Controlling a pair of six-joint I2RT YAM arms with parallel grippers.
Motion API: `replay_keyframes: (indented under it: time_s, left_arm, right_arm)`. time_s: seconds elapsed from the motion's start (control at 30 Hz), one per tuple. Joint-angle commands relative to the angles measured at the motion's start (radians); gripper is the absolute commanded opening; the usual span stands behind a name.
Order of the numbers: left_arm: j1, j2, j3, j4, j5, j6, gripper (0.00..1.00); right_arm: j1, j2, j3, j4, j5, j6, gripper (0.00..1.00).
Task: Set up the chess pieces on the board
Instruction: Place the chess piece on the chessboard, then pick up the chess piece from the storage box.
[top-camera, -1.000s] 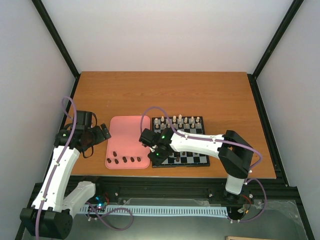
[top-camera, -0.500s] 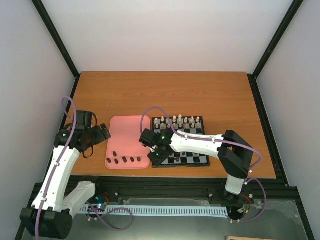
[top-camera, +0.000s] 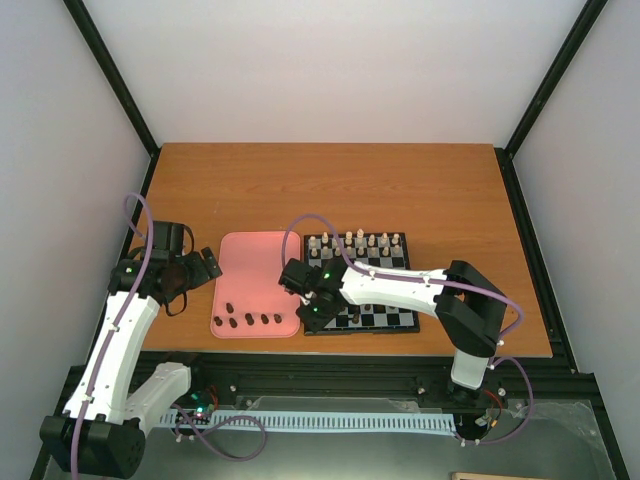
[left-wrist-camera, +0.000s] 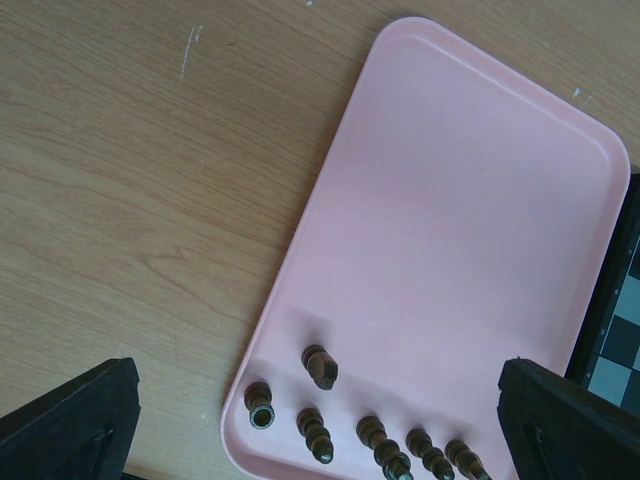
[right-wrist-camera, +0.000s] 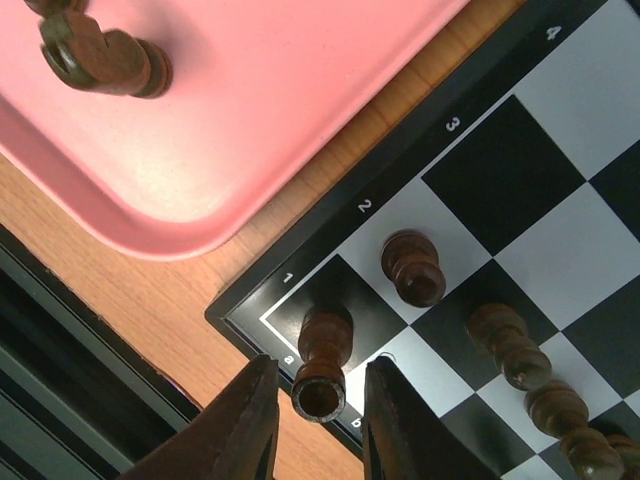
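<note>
The board (top-camera: 400, 322) lies right of the pink tray (top-camera: 255, 270). My right gripper (top-camera: 313, 305) hovers at the board's near left corner. In the right wrist view the gripper (right-wrist-camera: 318, 372) is open around a dark brown rook (right-wrist-camera: 322, 355) standing on the corner square, with a gap on each side. A dark pawn (right-wrist-camera: 413, 268) stands on the square beyond it, and more dark pieces (right-wrist-camera: 508, 345) stand to the right. My left gripper (left-wrist-camera: 315, 400) is open and empty above the tray (left-wrist-camera: 470, 200), where several dark pieces (left-wrist-camera: 320, 367) lie at the near end.
Cream-white pieces (top-camera: 355, 240) stand along the board's far rows. One dark piece (right-wrist-camera: 100, 50) lies on the tray's corner (right-wrist-camera: 250, 110) next to the board. The table's front edge runs just below the tray and board.
</note>
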Motion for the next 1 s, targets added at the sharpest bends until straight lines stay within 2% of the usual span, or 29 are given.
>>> replay_keyframes:
  time_s: [0.0, 0.3, 0.6, 0.97]
  left_arm:
    - [0.007, -0.010, 0.009, 0.000, -0.003, -0.002, 1.00]
    - [0.007, -0.005, 0.004, 0.006, 0.000, 0.002, 1.00]
    - [0.008, 0.002, 0.015, 0.012, 0.002, 0.009, 1.00]
    - [0.006, -0.010, 0.019, -0.007, -0.005, 0.006, 1.00]
  right_arm:
    - [0.007, -0.005, 0.057, -0.023, 0.021, 0.000, 0.26]
    - [0.007, -0.011, 0.200, -0.106, 0.029, -0.022, 0.28]
    - [0.026, 0.122, 0.353, -0.103, -0.066, -0.092, 0.33]
    - [0.033, 0.247, 0.393, -0.058, -0.142, -0.139, 0.33]
